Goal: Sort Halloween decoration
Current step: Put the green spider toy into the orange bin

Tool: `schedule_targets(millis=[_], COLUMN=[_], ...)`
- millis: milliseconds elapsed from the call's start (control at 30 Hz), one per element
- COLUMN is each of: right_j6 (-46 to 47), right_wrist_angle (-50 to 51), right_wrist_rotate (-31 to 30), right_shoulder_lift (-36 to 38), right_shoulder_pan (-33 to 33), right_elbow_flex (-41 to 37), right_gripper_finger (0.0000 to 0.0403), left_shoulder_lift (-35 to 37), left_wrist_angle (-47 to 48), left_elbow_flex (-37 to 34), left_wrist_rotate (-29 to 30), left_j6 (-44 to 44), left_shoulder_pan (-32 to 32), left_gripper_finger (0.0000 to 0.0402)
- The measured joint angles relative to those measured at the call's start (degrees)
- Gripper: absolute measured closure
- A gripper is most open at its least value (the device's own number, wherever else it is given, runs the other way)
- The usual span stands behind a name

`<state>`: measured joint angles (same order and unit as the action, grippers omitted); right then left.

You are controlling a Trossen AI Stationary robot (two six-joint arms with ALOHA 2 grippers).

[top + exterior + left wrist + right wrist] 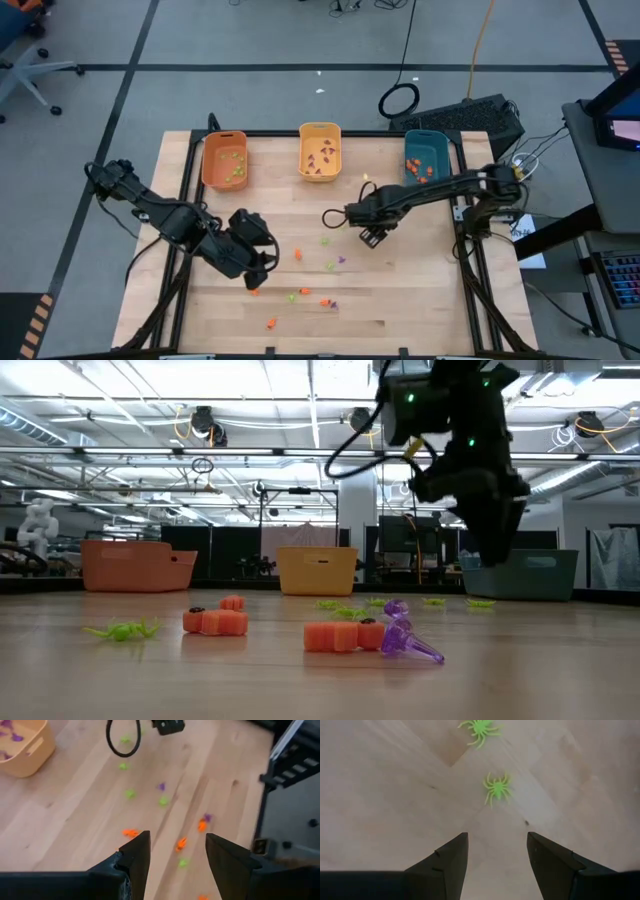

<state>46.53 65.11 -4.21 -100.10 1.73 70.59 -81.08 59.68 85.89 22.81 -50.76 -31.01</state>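
Note:
Small orange, light green and purple trinkets (305, 291) lie scattered on the wooden table's middle and near part. My left gripper (262, 272) (177, 836) hovers open above the left side of the scatter, and an orange trinket (181, 843) lies on the wood beyond its fingertips. My right gripper (372, 238) (497, 836) is open over bare wood right of the table's middle. It points down, with two green spiders (496, 787) lying flat ahead of it. In the low view the right gripper (492, 550) hangs clear of the table. Orange pieces (342, 635) and a purple one (408, 643) lie near that camera.
Three bins stand along the far edge: orange (224, 160) with green pieces, yellow (320, 150) with purple pieces, teal (427, 157) with orange pieces. A black frame borders the table (420, 300). Bare wood lies on the near right.

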Motion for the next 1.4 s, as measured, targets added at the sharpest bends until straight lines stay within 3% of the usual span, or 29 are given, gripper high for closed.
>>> schedule_targets(millis=[433, 1167, 1400], right_j6=[-6.7, -4.0, -3.3], right_wrist_angle=[-7.6, -14.2, -15.4], right_wrist_rotate=[1.6, 4.3, 4.4], right_shoulder_lift=[-4.9, -6.0, -6.0], right_shoulder_pan=[-4.6, -4.2, -3.7], right_elbow_flex=[0.0, -5.6, -5.7], right_gripper_finger=[0.0213, 0.0214, 0.0257], left_shoulder_lift=[0.0, 0.0, 0.0], left_wrist_angle=[5.5, 5.4, 5.4], left_elbow_flex=[0.0, 0.0, 0.0], left_wrist_rotate=[-0.9, -0.9, -0.9], left_j6=[-1.5, -1.5, -1.5], left_shoulder_pan=[-0.4, -0.4, -0.4], left_gripper_finger=[0.0212, 0.0212, 0.0212])
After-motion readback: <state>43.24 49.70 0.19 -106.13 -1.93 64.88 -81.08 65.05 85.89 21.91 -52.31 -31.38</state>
